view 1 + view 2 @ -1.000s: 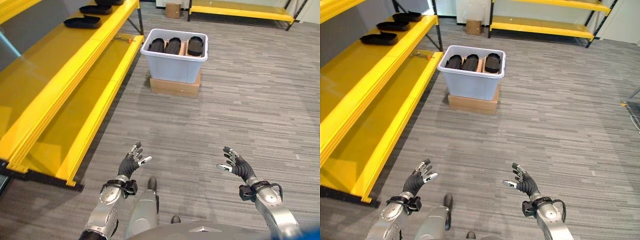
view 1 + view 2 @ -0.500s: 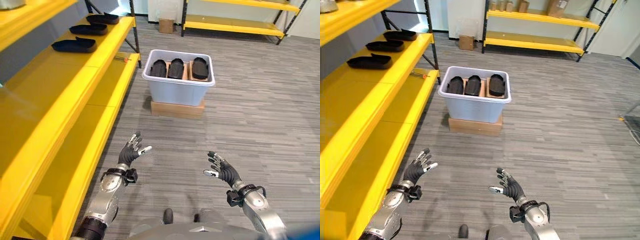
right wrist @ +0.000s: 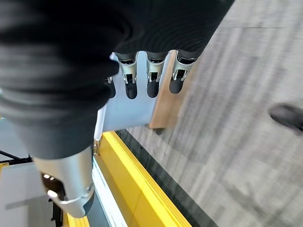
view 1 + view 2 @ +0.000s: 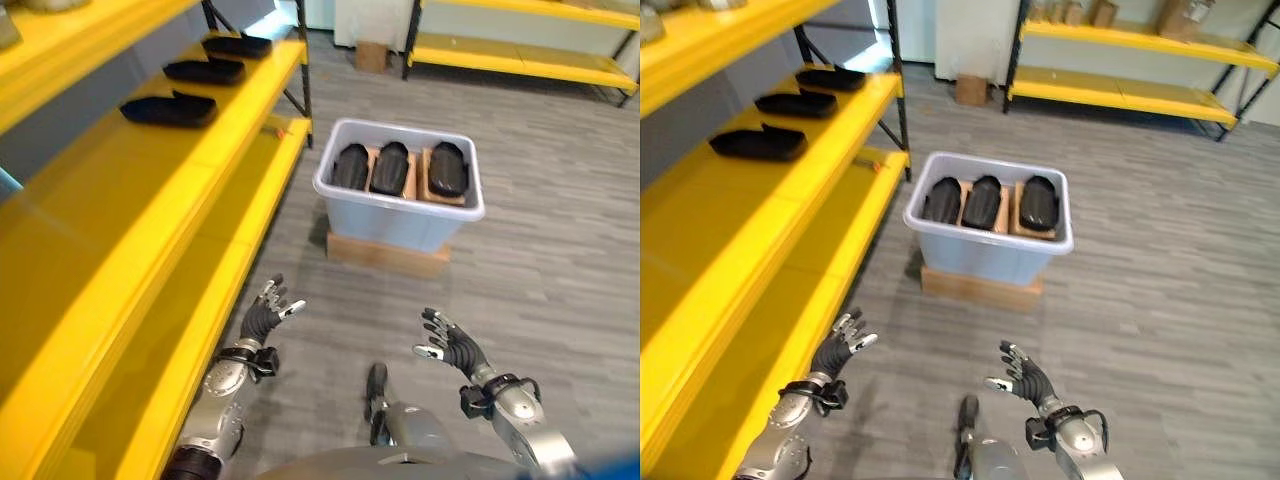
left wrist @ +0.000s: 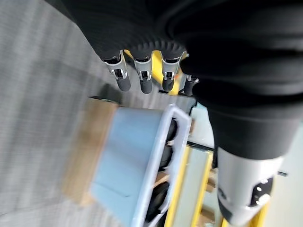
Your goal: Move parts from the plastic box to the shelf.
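Observation:
A pale grey plastic box (image 4: 398, 218) stands on a flat cardboard carton (image 4: 385, 255) on the floor ahead. Inside it lie three black oblong parts (image 4: 390, 168) side by side. Three more black parts (image 4: 168, 110) rest in a row on the yellow shelf (image 4: 120, 190) to my left. My left hand (image 4: 262, 318) and right hand (image 4: 452, 346) are raised low in front of me, both open and empty, well short of the box. The box (image 5: 137, 165) shows past the left hand's fingers (image 5: 142, 80) in the left wrist view.
The yellow rack has a lower shelf (image 4: 190, 330) close beside my left arm. Another yellow rack (image 4: 1120, 70) runs along the far wall, with a small cardboard box (image 4: 970, 89) on the floor by it. Grey plank floor (image 4: 560, 250) lies open to the right.
The camera has moved forward and turned, so the box and shelf appear nearer. Both hands stay open and empty, held in much the same pose.

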{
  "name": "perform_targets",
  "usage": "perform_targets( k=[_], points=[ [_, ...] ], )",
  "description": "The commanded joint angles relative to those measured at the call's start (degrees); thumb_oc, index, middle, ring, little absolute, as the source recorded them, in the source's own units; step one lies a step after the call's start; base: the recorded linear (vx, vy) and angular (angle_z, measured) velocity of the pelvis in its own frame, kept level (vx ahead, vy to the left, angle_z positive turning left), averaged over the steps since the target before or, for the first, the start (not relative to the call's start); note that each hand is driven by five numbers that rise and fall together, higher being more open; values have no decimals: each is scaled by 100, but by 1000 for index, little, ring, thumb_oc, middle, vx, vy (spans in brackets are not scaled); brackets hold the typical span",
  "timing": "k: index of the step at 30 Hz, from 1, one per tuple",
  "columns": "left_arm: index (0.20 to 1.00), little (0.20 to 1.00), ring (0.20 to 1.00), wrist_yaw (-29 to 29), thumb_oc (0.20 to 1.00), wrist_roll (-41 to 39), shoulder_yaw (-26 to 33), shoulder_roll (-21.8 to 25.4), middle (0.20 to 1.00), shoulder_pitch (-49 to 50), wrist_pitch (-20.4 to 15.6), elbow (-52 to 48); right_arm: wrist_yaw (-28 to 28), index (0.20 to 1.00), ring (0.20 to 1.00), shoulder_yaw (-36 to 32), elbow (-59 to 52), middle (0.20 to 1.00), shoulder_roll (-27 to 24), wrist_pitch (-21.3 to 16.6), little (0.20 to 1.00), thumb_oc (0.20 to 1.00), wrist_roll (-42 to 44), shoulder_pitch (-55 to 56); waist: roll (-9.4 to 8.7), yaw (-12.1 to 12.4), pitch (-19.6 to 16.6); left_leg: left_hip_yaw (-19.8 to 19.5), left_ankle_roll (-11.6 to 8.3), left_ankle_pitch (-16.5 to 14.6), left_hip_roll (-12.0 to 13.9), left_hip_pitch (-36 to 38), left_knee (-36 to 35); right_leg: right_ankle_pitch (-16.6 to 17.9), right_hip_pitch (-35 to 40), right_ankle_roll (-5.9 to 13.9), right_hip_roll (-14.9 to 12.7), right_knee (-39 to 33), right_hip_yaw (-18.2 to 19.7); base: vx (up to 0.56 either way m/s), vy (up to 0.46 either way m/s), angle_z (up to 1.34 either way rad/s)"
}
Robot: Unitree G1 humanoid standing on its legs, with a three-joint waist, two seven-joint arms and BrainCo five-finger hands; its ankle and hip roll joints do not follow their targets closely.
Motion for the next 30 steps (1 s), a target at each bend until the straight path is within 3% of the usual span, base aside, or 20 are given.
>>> perform_targets(
  k=[1,3,5,6,7,8,10,11,12,13,15,16,17,19,22,30],
  points=[
    [1000,1000,1000,-3,1000,28,44,298,1000,-109,-305,-272,-48,1000,1000,-71,-60,1000,-84,-312,1000,1000,24,-260,-64,-115,-260,-256,8,873,696,-168,-609,93,-25,1357,-261,8,-125,601,-205,-7],
    [1000,1000,1000,21,1000,23,35,314,1000,-127,-301,-285,-68,1000,1000,-99,-66,1000,-122,-341,1000,1000,58,-262,-23,-155,-312,-328,-96,1037,782,-209,-395,-81,-10,1251,-144,104,-101,294,-121,1],
    [1000,1000,1000,84,1000,-4,19,321,1000,-124,-319,-292,-103,1000,1000,-93,-52,1000,-173,-349,1000,1000,88,-243,11,-176,-302,-337,-318,1493,880,-406,364,-360,121,1074,48,219,-8,291,-118,19],
    [1000,1000,1000,84,1000,-4,19,321,1000,-125,-320,-291,-103,1000,1000,-94,-52,1000,-174,-349,1000,1000,89,-243,14,-176,-302,-339,-322,1471,882,-429,408,-364,115,1069,52,226,-10,129,-63,-7],
    [1000,1000,1000,100,1000,-40,23,319,1000,-115,-333,-302,-119,1000,1000,-77,-48,1000,-208,-360,1000,1000,107,-264,-38,-156,-249,-310,-444,1798,853,-828,1282,-449,206,984,64,249,65,160,-99,-28],
    [1000,1000,1000,119,1000,-101,52,331,1000,-110,-350,-344,-142,1000,1000,-116,-96,1000,-321,-382,1000,1000,146,-303,-189,12,-6,-426,-598,2189,571,-1512,2601,-541,474,854,29,223,237,151,-93,-50],
    [1000,1000,1000,136,1000,-101,52,327,1000,-95,-339,-376,-156,1000,1000,-135,-139,1000,-344,-391,1000,1000,140,-291,-237,83,91,-424,-503,2032,491,-1751,2899,-571,554,827,5,214,285,123,-74,-54],
    [1000,1000,1000,126,1000,-125,46,327,1000,-89,-333,-409,-210,1000,1000,-152,-103,1000,-366,-410,1000,1000,123,-308,-318,166,206,-310,-357,1831,517,-2140,2843,-575,679,830,-54,173,310,238,-80,-50],
    [1000,1000,1000,149,1000,-169,62,337,1000,-47,-305,-432,-294,1000,1000,-166,-76,1000,-360,-413,1000,1000,123,-334,-464,280,299,-154,-99,1464,558,-2712,2348,-615,841,873,-137,121,398,255,-31,-32],
    [1000,1000,1000,146,1000,-179,65,343,1000,-16,-303,-426,-303,1000,1000,-166,-49,1000,-339,-430,1000,1000,115,-345,-477,325,296,-97,-37,1376,642,-2803,1955,-670,894,901,-137,108,427,314,53,8],
    [1000,1000,1000,146,1000,-115,65,364,1000,45,-306,-419,-322,1000,1000,-175,-23,1000,-286,-448,1000,1000,102,-319,-423,401,223,-77,-49,1600,927,-2823,523,-789,1037,980,-83,72,508,254,93,-16],
    [1000,1000,1000,147,1000,-114,61,362,1000,51,-307,-418,-322,1000,1000,-175,-24,1000,-288,-448,1000,1000,101,-311,-444,422,241,-50,-53,1666,916,-2707,367,-794,1073,978,-101,67,527,316,149,-58],
    [1000,1000,1000,192,1000,-70,51,346,1000,87,-325,-384,-325,1000,1000,-162,25,1000,-261,-439,1000,1000,25,-288,-315,484,181,-273,-145,2185,1121,-2674,-515,-932,1243,1027,-43,79,598,260,160,-58],
    [1000,1000,1000,133,1000,-97,59,329,1000,83,-347,-358,-241,1000,1000,-133,30,1000,-181,-423,1000,1000,-10,-239,-262,480,116,-345,-79,2060,1016,-2375,-779,-980,1284,1070,-71,147,610,263,177,-58],
    [1000,1000,1000,118,1000,-92,58,383,1000,56,-340,-380,-174,1000,1000,-163,-14,1000,-100,-373,1000,1000,-34,-142,-244,405,-88,-131,-24,2024,919,-2002,-1109,-954,1263,1170,-188,183,632,216,159,-52],
    [1000,1000,1000,127,1000,-107,47,488,1000,111,-264,-416,-89,1000,1000,-59,-84,1000,-41,-312,1000,1000,-34,-187,-241,406,-193,142,184,1733,728,-1785,-1091,-921,1236,1334,-410,283,787,129,116,-21]
  ],
)
